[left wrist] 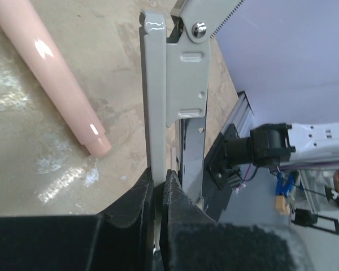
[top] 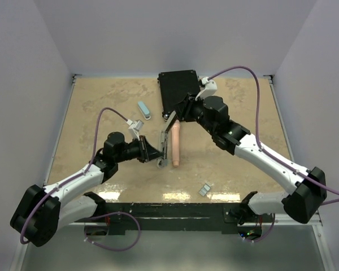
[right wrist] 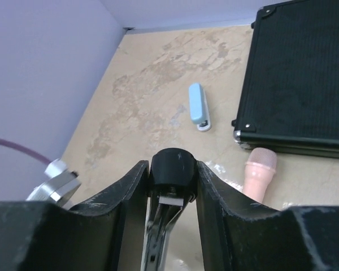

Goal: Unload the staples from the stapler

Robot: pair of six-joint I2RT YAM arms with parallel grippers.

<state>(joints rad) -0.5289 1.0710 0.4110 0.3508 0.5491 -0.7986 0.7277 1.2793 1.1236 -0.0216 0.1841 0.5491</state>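
Staples lie as two tiny silvery-grey blocks just beside each other on the beige table. They sit near its front edge, closer to the right arm's base and well apart from both grippers.

Farther back, near the middle of the table, the grey stapler is held at both ends. The left gripper has its black fingers pressed together on the thin edge of the stapler's flat grey metal arm, which runs straight away from the wrist camera to a riveted hinge plate. The right gripper has its fingers closed against both sides of the stapler's rounded black end, with a metal channel showing just below that end.

A glossy pink handle-shaped piece lies on the table just beside the stapler, on its right in the top view. Behind it sits a closed black case. A light-blue mini stapler rests to the case's left, apart from everything else.
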